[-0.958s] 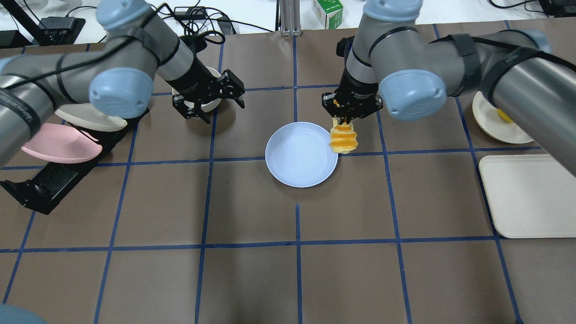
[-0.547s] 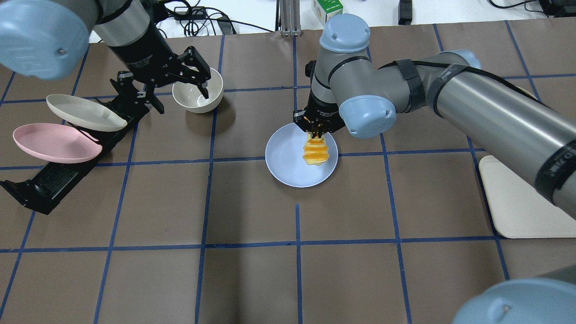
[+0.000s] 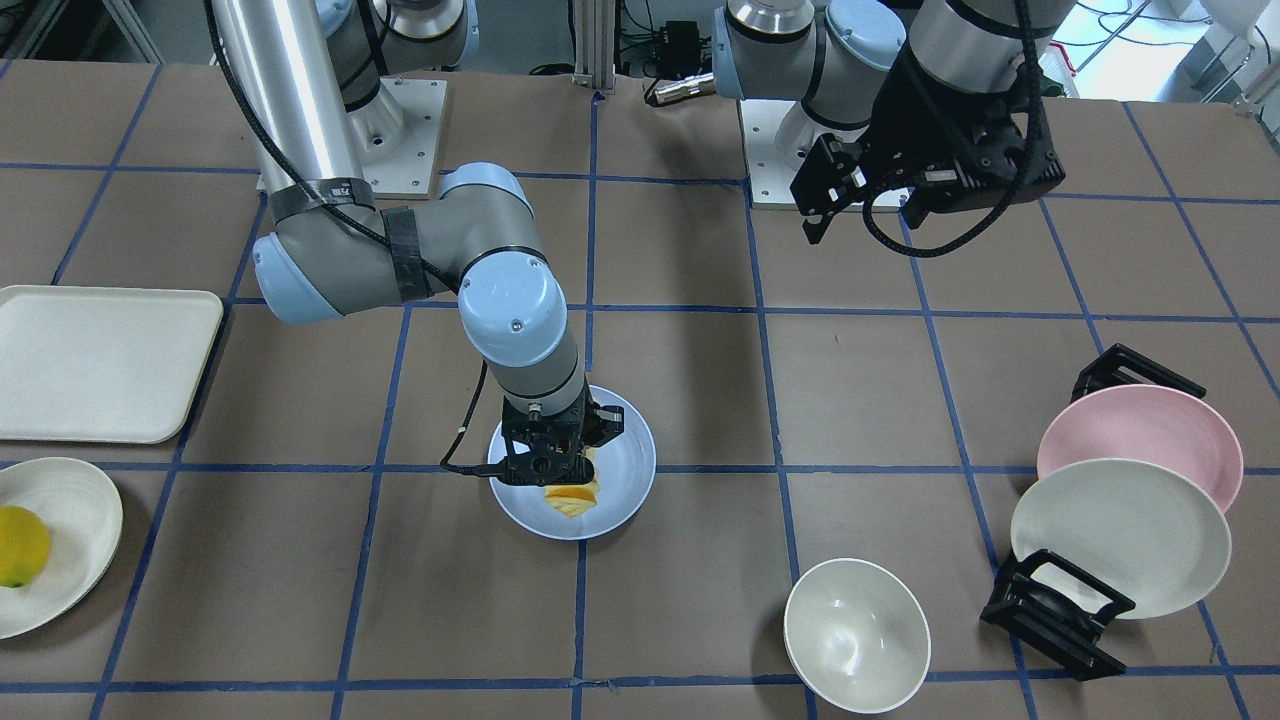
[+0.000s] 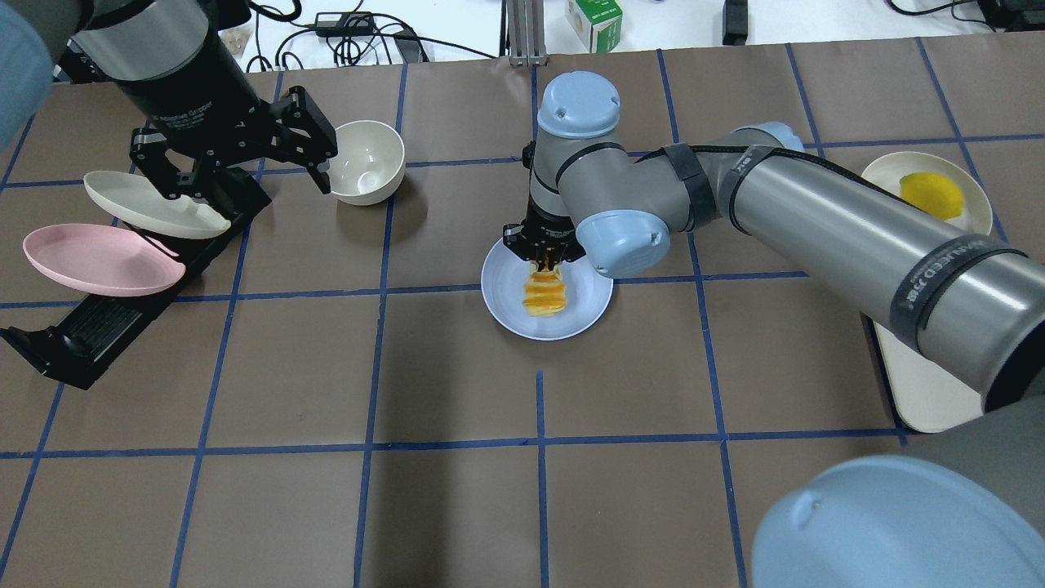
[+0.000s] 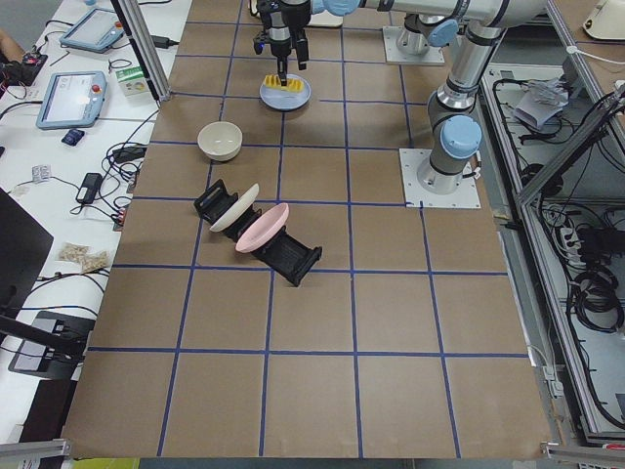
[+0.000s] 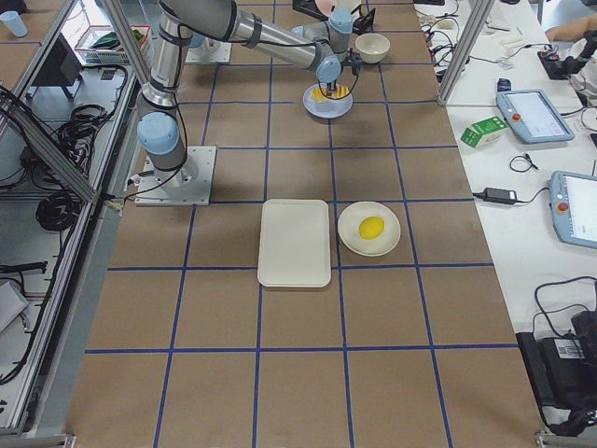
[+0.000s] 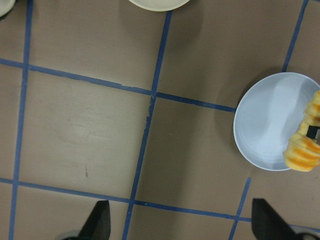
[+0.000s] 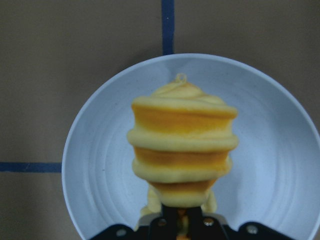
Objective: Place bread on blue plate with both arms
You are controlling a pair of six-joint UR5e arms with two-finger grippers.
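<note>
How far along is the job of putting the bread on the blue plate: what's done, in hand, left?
Done: the bread is over the blue plate. In hand: the right gripper is shut on the bread's middle; whether it touches the plate is unclear. Left: release it. The left gripper hangs open, away from the plate.

Quick count, and it's two robot arms, left arm and right arm, four plates in the blue plate, pink plate, racked white plate and far-right white plate, plus one bread, one lemon, one bowl, one tray and one black rack.
</note>
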